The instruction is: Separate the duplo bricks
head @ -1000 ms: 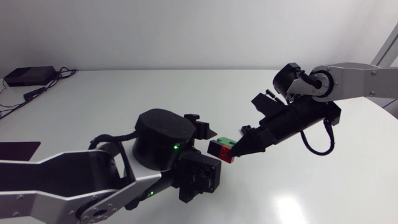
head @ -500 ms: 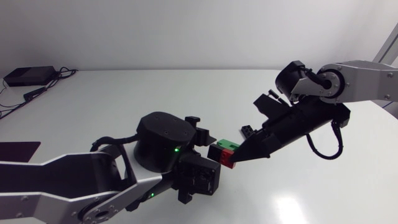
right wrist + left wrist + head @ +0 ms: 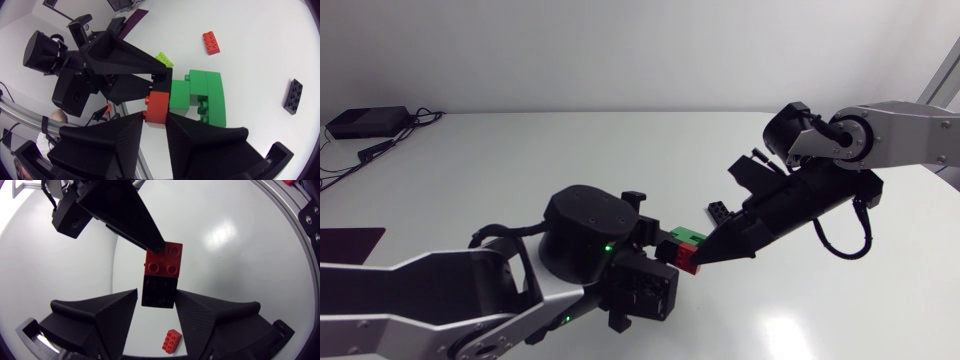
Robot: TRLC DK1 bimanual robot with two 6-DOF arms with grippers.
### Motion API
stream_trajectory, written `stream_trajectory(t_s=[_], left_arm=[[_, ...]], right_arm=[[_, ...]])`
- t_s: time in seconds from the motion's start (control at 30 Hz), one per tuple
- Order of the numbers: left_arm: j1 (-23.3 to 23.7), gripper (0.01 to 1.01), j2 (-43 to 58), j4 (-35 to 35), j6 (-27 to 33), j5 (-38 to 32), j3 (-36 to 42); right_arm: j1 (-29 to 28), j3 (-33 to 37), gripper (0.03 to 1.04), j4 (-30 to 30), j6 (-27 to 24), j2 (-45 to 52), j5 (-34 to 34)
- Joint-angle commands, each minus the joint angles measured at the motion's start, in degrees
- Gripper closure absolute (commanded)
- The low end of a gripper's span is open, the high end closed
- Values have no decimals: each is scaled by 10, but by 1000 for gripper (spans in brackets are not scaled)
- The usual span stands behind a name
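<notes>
A stack of duplo bricks hangs above the table between both grippers. In the right wrist view my right gripper (image 3: 155,117) is shut on the stack's red brick (image 3: 157,106), with green bricks (image 3: 197,97) joined beside it. In the left wrist view a black brick (image 3: 159,291) is joined under the red brick (image 3: 164,262). It sits between the fingers of my left gripper (image 3: 156,294), one finger against it and a slim gap at the other. In the head view the stack (image 3: 682,240) is at mid-table, with my left gripper (image 3: 665,265) and my right gripper (image 3: 705,252) on either side.
Loose bricks lie on the table: a black one (image 3: 292,95) (image 3: 720,212), a red one (image 3: 211,42) and a lime one (image 3: 165,60). Under the stack lies a red brick (image 3: 171,341). A black box (image 3: 365,122) with cables sits at the far left corner.
My left gripper's fingers have drawn in around the black brick. Both grippers and the stack have shifted slightly right and down in the head view.
</notes>
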Motion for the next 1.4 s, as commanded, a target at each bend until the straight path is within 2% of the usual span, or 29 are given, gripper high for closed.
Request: stream_trajectory(t_s=[0.0, 0.13, 0.63, 1.1, 1.2, 1.37], left_arm=[[-6, 623, 11, 8, 7, 0, -11], [-9, 720, 11, 8, 7, -1, -11], [-11, 721, 2, -24, 7, 0, -8], [-22, 721, 6, -23, 1, 0, -17], [-21, 721, 6, -22, 1, 0, -21], [-14, 721, -4, -28, 9, -1, -24]], right_arm=[[5, -12, 757, -5, -11, -6, -3], [4, -12, 757, -3, -11, -6, -3], [6, -29, 757, 14, -17, -8, 21], [71, -52, 759, 54, 19, -54, 107], [59, -51, 759, 56, 19, -55, 100], [-16, -48, 757, 35, -1, -57, 35]])
